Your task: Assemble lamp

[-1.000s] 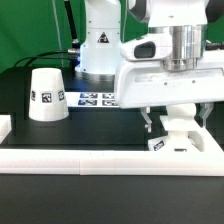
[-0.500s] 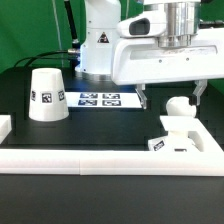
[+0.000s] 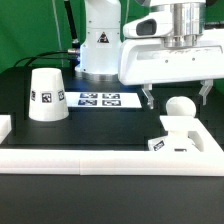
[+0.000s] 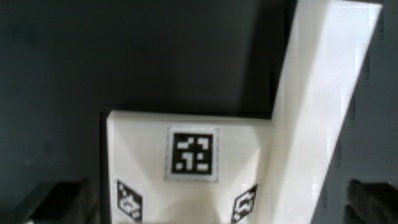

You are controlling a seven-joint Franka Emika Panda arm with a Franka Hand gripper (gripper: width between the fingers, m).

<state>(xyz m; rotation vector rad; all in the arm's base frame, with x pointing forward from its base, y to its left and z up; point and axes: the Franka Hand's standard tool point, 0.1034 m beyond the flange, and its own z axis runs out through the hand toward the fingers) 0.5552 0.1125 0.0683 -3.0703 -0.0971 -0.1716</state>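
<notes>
The white ball-shaped bulb (image 3: 178, 108) stands upright on the flat square base (image 3: 176, 142) at the exterior view's right, against the white rail. My gripper (image 3: 177, 96) hangs just above the bulb, open and empty, with one finger on each side of it and apart from it. The cone shade (image 3: 45, 95) stands alone at the exterior view's left. In the wrist view the base (image 4: 192, 130) shows with a tag on top. Two slanted tags lie between my dark fingertips (image 4: 54, 203). My gripper (image 4: 214, 208) is open there too.
The marker board (image 3: 100, 99) lies flat on the black table between the shade and the base. A white rail (image 3: 90, 156) runs along the front; it also shows in the wrist view (image 4: 324, 90). The robot's base stands at the back.
My gripper has risen from around the bulb to above it with its fingers apart. The bulb stays on the base. The shade has not moved.
</notes>
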